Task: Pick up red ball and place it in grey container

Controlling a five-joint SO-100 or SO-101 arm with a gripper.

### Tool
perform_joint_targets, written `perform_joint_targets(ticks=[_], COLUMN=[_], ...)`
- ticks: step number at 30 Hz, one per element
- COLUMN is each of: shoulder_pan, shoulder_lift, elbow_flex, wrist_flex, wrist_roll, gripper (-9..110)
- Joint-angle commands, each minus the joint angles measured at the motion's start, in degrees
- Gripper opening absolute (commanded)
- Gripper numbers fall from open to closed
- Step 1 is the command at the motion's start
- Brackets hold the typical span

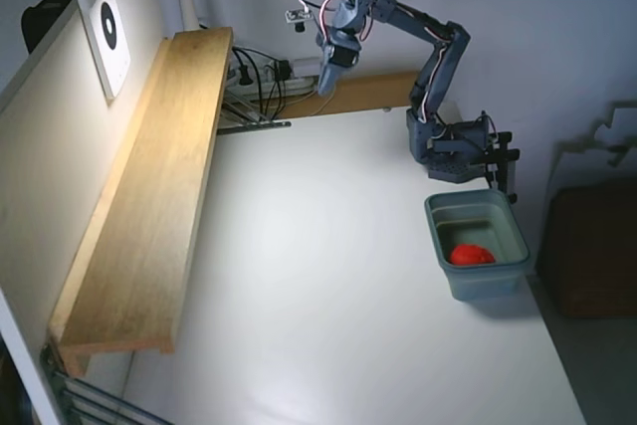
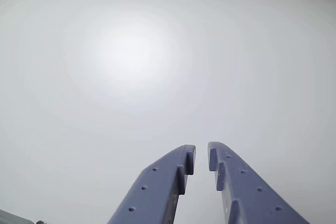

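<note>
The worktop (image 1: 328, 296) carries the container (image 1: 448, 208) at its right edge in the fixed view. The ball (image 1: 470, 255) rests inside it. The tool (image 2: 201, 159) is raised well apart, empty, jaws nearly closed.

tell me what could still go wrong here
Little looks risky: the ball already lies inside the container, and the gripper is empty, nearly shut, over bare table. The container sits close to the table's right edge in the fixed view, beside the arm's base; a careless swing back might nudge it off.
</note>
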Motion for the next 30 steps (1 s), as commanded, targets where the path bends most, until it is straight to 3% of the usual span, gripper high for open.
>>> perform_joint_targets(ticks=[1,30], shoulder_pan=[3.31,7.68], shoulder_lift=[2.71,3.75], elbow_flex=[-0.83,-0.71], wrist_flex=[1.09,1.83], wrist_roll=[0.18,0.18], gripper=[-1,-3])
